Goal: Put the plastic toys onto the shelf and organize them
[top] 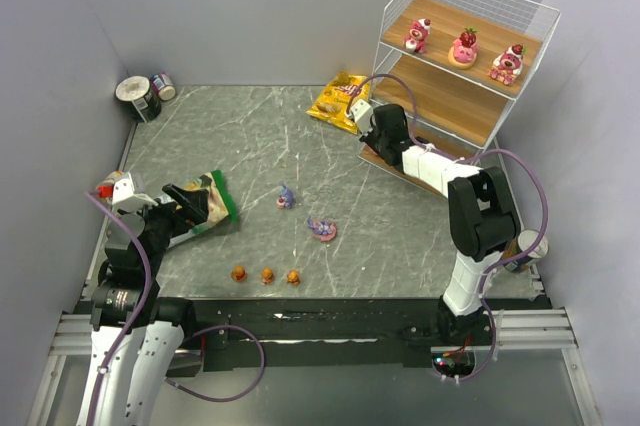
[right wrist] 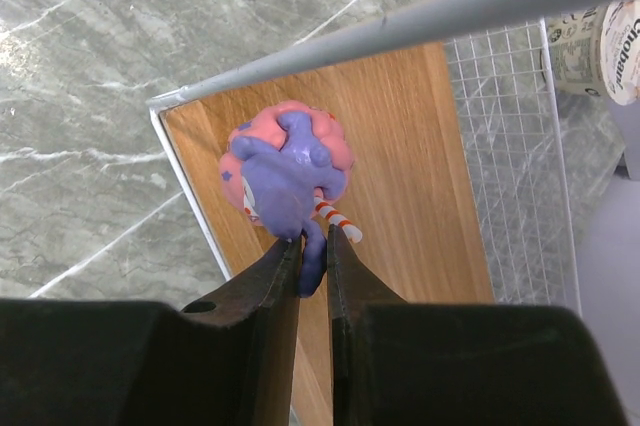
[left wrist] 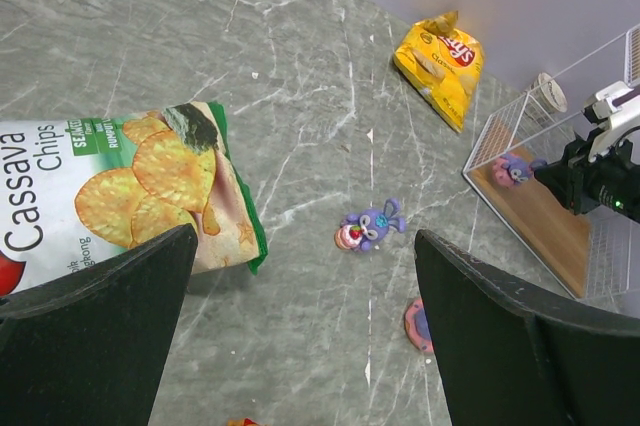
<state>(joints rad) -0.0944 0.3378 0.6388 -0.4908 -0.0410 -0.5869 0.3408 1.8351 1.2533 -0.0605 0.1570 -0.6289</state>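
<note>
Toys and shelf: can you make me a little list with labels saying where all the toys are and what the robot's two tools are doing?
Shelf: tall white wire rack with three wooden boards
Top board: three pink-and-red strawberry plastic figurines
Right tool: shut on one purple-and-pink plastic figurine, over the bottom board's corner
Left tool: open, empty, above the table beside the green cassava chip bag
Grey marble table: two more purple-and-pink figurines, three small orange figurines

Looks like a robotics lab test cell: plain grey walls [top: 250,6] boxing in a marble-patterned counter [top: 400,236], cabled robot arms [top: 470,216] bolted to aluminium rails [top: 545,326] at 6 o'clock.
</note>
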